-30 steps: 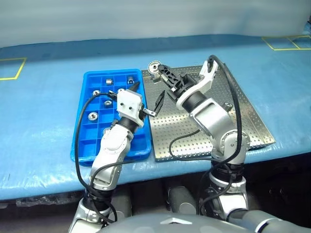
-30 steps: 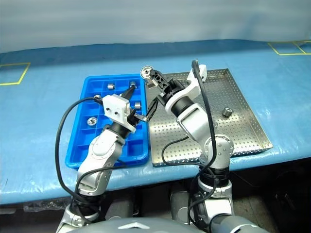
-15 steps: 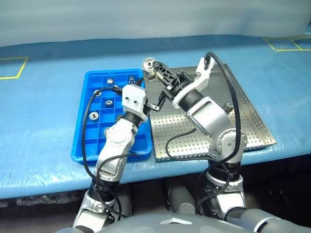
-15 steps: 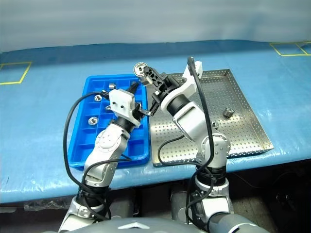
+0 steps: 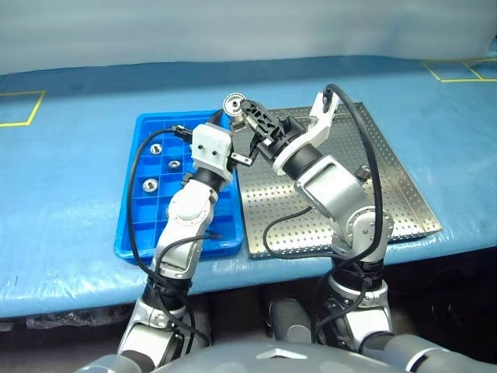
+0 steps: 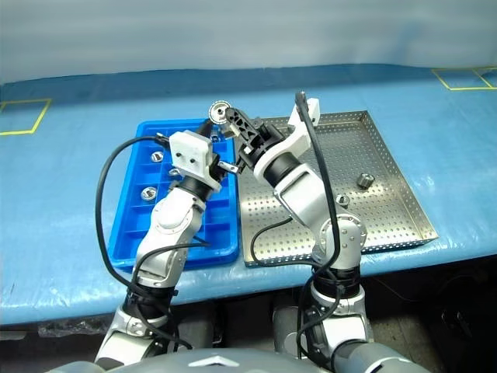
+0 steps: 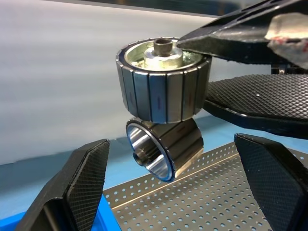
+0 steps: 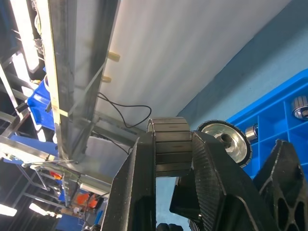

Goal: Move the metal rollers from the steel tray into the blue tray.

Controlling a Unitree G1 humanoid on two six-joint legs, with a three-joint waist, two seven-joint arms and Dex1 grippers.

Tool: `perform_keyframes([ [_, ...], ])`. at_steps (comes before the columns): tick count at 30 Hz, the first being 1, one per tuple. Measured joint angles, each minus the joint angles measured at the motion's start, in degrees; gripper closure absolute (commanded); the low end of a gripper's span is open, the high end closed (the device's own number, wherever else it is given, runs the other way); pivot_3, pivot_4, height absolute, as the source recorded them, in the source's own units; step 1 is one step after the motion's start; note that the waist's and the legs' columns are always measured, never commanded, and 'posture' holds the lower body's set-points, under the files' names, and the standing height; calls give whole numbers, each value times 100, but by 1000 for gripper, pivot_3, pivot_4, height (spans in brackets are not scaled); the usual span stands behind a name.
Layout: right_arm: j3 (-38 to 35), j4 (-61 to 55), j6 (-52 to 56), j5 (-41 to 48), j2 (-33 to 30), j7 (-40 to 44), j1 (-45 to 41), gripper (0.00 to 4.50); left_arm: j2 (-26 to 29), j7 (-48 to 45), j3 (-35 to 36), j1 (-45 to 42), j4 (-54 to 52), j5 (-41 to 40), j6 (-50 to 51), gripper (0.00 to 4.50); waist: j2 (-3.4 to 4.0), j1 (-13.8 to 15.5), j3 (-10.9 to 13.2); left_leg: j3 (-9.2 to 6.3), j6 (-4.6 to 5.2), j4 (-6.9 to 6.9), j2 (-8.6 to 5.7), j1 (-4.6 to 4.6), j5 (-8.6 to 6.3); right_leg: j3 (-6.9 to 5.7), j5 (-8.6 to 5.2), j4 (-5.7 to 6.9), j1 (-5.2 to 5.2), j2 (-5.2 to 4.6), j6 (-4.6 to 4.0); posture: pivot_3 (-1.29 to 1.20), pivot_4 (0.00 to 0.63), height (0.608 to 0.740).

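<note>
Blue tray [image 5: 128,225] is seen with several metal rollers [image 5: 148,185] already placed, two rollers are left in the steel tray [image 6: 388,225], while another roller [image 5: 232,104] is clamped by the closed right gripper [image 5: 242,108] beside the wide-open, empty left gripper [image 5: 233,138].

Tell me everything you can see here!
table cover: one, blue, under everything
tape marks: two, yellow, far corners of the cover
blue tray: one, blue, left of the steel tray
steel tray: one, silver, on the right
rollers: at least eight, silver; at least four seen in the blue tray, two on the steel tray, two at the right pincer's tips
left pincer: black, open, just below those two rollers
right pincer: black, shut on a roller
</note>
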Motion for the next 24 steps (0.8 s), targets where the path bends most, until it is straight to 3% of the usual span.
perform_keyframes([
  [2,0,-1,0,-1,-4,0,1,3797,-4,2,17,-14,0,5,-17,0,0,-1,0,0,0,0,0,-1,0,0,1,0,0,0,0,-108,150,740],
  [4,0,-4,0,-2,-4,0,1,3797,-6,1,18,-14,2,10,-25,362,0,-2,0,-1,0,0,0,0,0,0,1,0,0,0,-1,-109,150,740],
  [12,4,-4,1,-15,-45,1,5,3797,-46,-3,69,-24,80,3,-59,2835,0,-4,0,-1,0,1,0,0,0,0,2,1,0,0,-2,-110,150,740],
  [24,63,-11,2,-176,-181,5,10,3797,-38,-22,108,-53,158,-2,14,2837,0,0,0,0,0,1,0,0,0,0,2,1,0,0,-1,-107,150,740],
])
